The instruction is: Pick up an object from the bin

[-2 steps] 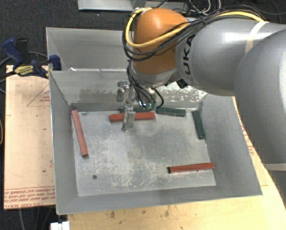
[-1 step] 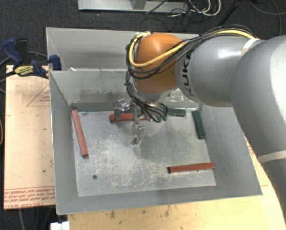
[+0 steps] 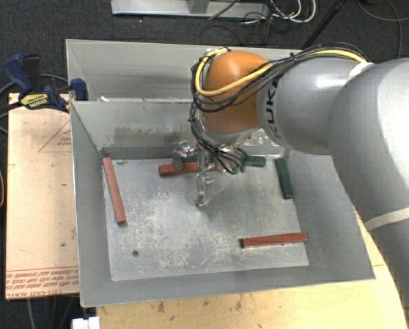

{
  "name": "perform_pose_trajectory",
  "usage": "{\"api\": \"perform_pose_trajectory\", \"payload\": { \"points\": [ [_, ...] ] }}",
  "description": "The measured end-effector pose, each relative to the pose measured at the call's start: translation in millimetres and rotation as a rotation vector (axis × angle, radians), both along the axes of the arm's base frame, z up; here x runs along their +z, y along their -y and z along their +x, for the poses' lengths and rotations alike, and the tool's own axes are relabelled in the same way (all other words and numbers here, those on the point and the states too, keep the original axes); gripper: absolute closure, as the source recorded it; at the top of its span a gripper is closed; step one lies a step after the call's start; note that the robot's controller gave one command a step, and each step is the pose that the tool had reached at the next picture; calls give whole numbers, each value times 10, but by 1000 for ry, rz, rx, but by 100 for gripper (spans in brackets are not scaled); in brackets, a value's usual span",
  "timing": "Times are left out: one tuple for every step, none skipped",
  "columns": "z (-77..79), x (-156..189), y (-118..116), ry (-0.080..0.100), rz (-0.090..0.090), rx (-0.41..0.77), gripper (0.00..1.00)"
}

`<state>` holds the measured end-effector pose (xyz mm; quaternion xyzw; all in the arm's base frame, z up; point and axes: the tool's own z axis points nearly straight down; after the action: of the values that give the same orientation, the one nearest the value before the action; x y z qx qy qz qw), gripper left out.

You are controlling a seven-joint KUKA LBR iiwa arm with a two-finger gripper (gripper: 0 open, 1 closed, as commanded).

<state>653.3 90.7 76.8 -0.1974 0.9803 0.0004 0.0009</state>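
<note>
My gripper (image 3: pixel 203 195) hangs below the arm's wrist over the middle of the bin floor, its tip close to the bare metal. Just behind it and to the left, a short red block (image 3: pixel 170 171) lies near the back wall, partly hidden by the gripper's body. A dark green bar (image 3: pixel 285 179) lies to the right of the gripper, and another green piece (image 3: pixel 256 161) pokes out from under the wrist. Nothing shows in the gripper's grasp.
A long red stick (image 3: pixel 114 190) lies along the bin's left wall. Another red stick (image 3: pixel 274 240) rests near the front right corner. The arm and its orange cover hide the bin's back right part.
</note>
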Motion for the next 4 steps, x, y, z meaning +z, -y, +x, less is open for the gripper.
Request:
{"api": "perform_pose_trajectory", "payload": {
  "points": [
    [5,27,-20,2,2,2,100],
    [0,960,-301,8,1,324,100],
    [-11,937,-295,3,1,323,0],
    [-31,-51,135,-4,1,201,0]
  ]
}}
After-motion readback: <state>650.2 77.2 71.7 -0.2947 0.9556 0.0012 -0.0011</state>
